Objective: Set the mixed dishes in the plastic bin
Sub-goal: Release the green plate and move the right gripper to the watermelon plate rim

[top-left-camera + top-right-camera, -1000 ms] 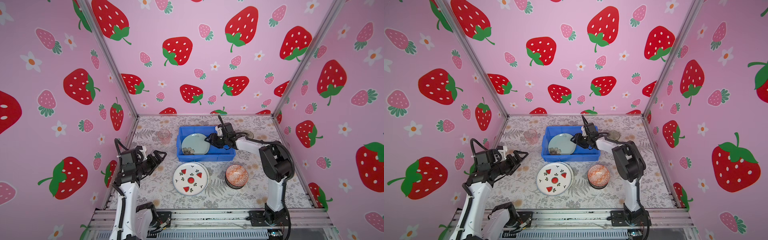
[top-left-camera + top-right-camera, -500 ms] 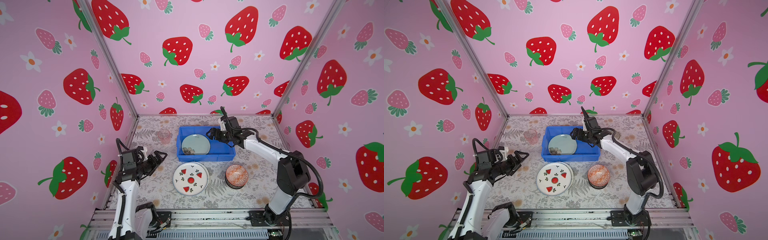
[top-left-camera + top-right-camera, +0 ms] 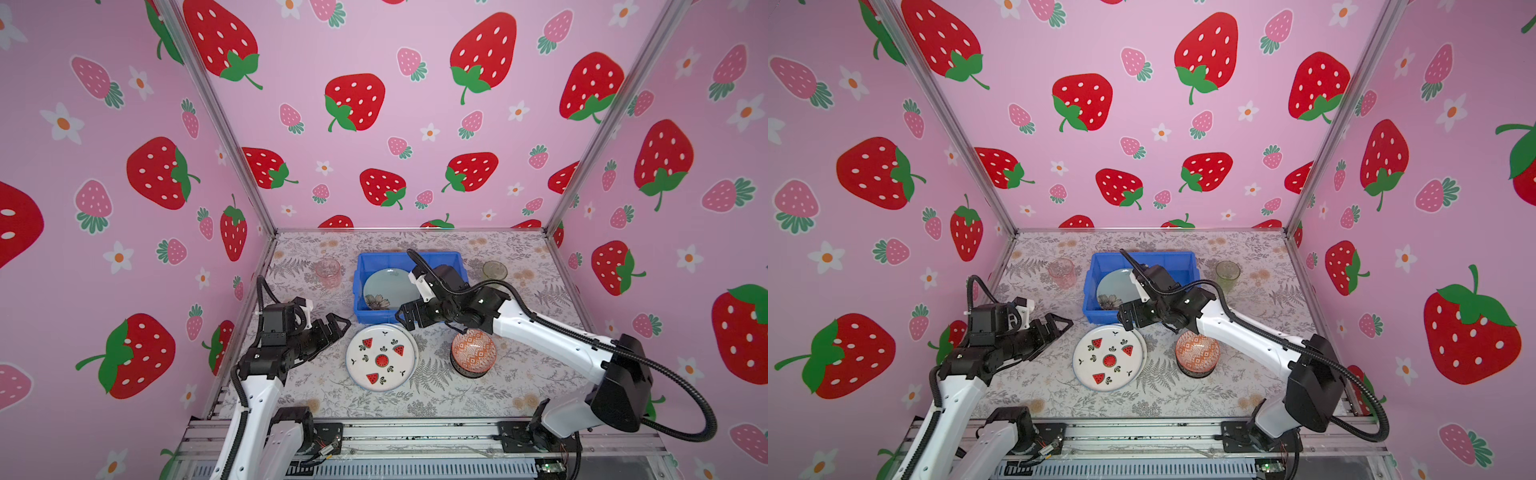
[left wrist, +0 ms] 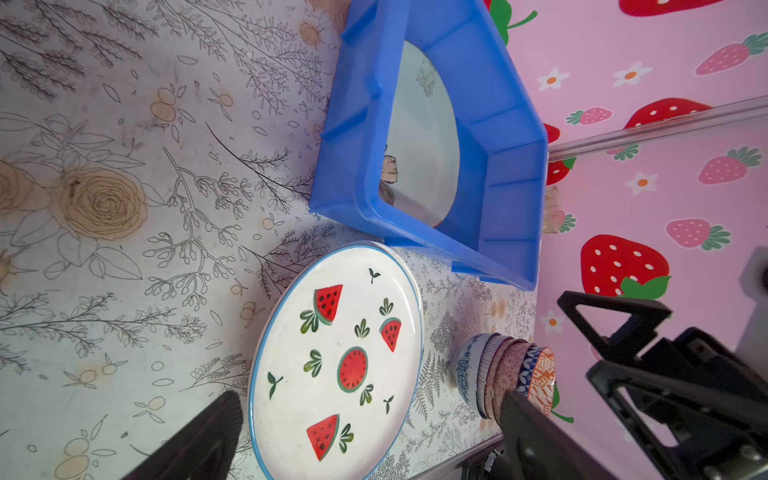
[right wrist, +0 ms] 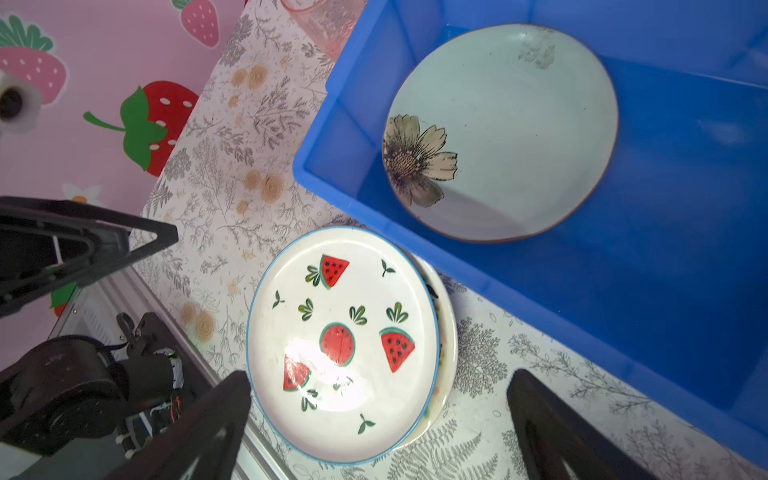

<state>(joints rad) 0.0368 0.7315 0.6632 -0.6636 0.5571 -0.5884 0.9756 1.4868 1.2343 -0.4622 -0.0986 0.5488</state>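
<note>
Both top views: right hand (image 3: 405, 321) spread, empty, above watermelon plate (image 3: 381, 358) rim; left hand (image 3: 337, 326) spread, empty.

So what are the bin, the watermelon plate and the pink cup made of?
The bin looks like moulded plastic, matte blue with ribbed walls. The watermelon plate is likely glazed ceramic: glossy, with a bright glare. The pink cup is glass or clear plastic, I cannot tell which: tinted and see-through.

Bright blue rectangular plastic bin (image 3: 451, 259). Pale green round plate (image 3: 388, 286): beige-brown flower. White round plate (image 3: 381, 357): blue rim, red watermelon slices. Top stacked bowl (image 3: 473, 351): orange-white geometric. Pink glass cup (image 3: 327, 272) far left; green glass cup (image 3: 494, 270) far right.
</note>
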